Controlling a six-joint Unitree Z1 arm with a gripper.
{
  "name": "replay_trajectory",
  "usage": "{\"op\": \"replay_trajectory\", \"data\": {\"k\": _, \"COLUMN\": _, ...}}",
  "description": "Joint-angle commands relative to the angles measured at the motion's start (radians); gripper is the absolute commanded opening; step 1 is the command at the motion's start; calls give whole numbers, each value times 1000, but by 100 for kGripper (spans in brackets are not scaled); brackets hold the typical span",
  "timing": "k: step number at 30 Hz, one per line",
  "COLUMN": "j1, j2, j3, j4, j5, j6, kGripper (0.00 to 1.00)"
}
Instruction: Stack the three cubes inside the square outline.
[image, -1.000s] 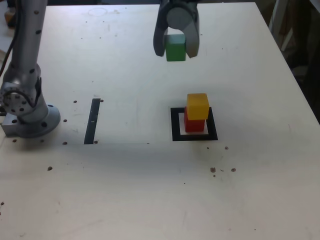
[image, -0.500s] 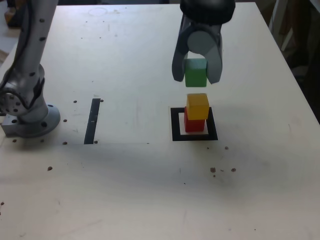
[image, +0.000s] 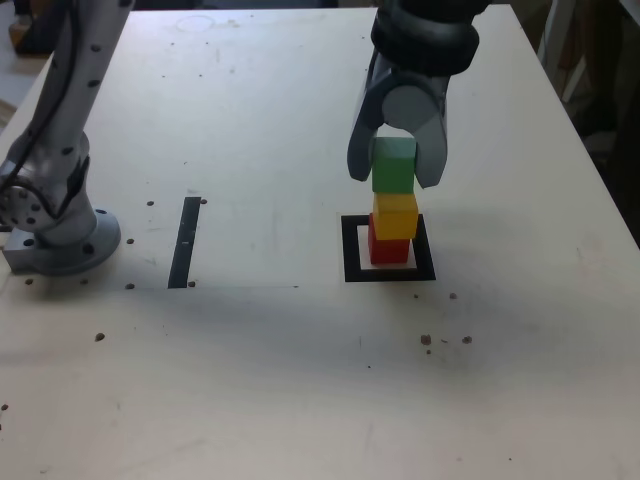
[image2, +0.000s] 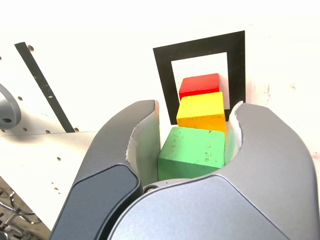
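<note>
Nearest the camera in the exterior view, just right of frame centre, the square outline (image: 350, 250) lies flat with the red cube (image: 388, 248) inside it. The yellow cube (image: 396, 216) sits squarely on that. Above, the gripper (image: 394, 168) is clamped on the green cube (image: 393, 166), all three lined up vertically; whether green touches yellow is unclear.

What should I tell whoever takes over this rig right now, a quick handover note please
Gripper: shut on the green cube, right above the stack.
Red cube sits inside the square outline, yellow cube on top of it.
Done: two cubes stacked, third carried over them.
Whether green already rests on yellow cannot be told; it looks at or just above it.
Left: seat green squarely, open the jaws, back away without nudging the stack.
</note>
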Motion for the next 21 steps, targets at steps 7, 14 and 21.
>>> {"op": "replay_trajectory", "data": {"k": 7, "j1": -1, "j2": 26, "j3": -11, "j4": 10, "j5": -6, "j6": -2, "kGripper": 30}}
{"op": "replay_trajectory", "data": {"k": 14, "j1": -1, "j2": 35, "j3": -11, "j4": 5, "j5": -8, "j6": 6, "kGripper": 56}}
{"op": "replay_trajectory", "data": {"k": 21, "j1": 0, "j2": 36, "j3": -5, "j4": -1, "j5": -9, "j6": 14, "kGripper": 99}}
